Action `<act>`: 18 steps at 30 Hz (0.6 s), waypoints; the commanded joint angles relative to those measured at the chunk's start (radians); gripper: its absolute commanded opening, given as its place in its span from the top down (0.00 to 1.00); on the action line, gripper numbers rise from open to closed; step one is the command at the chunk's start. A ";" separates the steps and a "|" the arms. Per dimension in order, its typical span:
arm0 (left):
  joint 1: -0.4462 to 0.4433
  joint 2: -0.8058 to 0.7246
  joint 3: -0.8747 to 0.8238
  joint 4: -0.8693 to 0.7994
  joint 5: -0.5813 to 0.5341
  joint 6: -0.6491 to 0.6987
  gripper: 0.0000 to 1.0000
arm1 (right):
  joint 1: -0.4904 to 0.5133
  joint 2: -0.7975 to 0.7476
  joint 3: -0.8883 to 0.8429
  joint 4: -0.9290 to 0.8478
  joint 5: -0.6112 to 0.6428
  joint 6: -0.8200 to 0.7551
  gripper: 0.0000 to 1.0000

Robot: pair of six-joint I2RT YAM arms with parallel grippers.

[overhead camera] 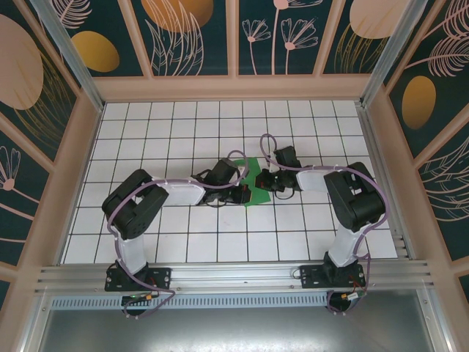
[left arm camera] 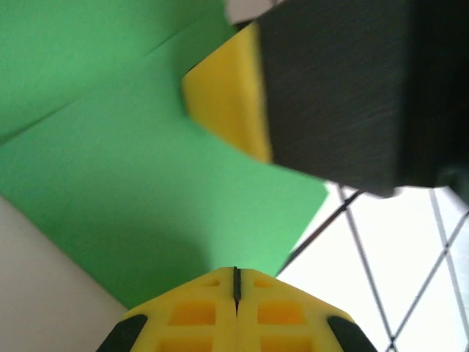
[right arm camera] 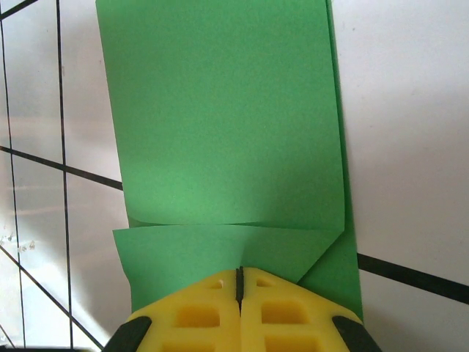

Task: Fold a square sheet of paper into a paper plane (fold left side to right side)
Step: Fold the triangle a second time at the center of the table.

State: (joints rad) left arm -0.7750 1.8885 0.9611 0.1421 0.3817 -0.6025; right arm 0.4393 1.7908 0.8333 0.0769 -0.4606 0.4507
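The left pincer (left arm camera: 236,282) is fully closed. Its two yellow fingertips are pressed flat together with only a thin seam between them, and nothing is caught in that seam. The green paper sheet (left arm camera: 139,183) lies flat on the white gridded table (left arm camera: 410,249), directly ahead of these tips and running in under them. Whether the tips actually touch the paper cannot be told. A straight crease crosses the sheet ahead and to the left of this pincer.

The right pincer (right arm camera: 239,282) is likewise closed tight, yellow tip against yellow tip, with nothing gripped between them. The sheet stretches straight ahead of it. Just in front of its tips lies a folded flap with a level edge, and a slanted fold sits at the flap's right corner. A lower layer of the paper shows as a narrow strip along the right side. Bare table lies to either side of this pincer.

In the left wrist view, one yellow finger (left arm camera: 223,103) of the right pincer sits on the paper, ahead and to the right of the left pincer. From above, the two pincers meet over the sheet from opposite sides, close together
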 commanded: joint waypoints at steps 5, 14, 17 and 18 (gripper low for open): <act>0.004 0.027 -0.013 -0.032 0.007 0.039 0.96 | 0.006 0.035 0.008 -0.082 0.057 -0.017 1.00; -0.004 -0.033 -0.092 -0.059 0.041 0.086 0.96 | 0.006 0.048 0.022 -0.095 0.060 -0.024 1.00; -0.011 -0.057 -0.110 -0.063 0.063 0.115 0.96 | 0.006 0.050 0.031 -0.095 0.058 -0.024 1.00; -0.013 -0.067 -0.117 -0.063 0.070 0.125 0.96 | 0.006 0.053 0.035 -0.096 0.055 -0.024 1.00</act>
State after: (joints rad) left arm -0.7761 1.8534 0.8803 0.1558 0.4049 -0.5312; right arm 0.4404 1.8004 0.8581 0.0429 -0.4576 0.4500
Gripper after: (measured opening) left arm 0.069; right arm 0.063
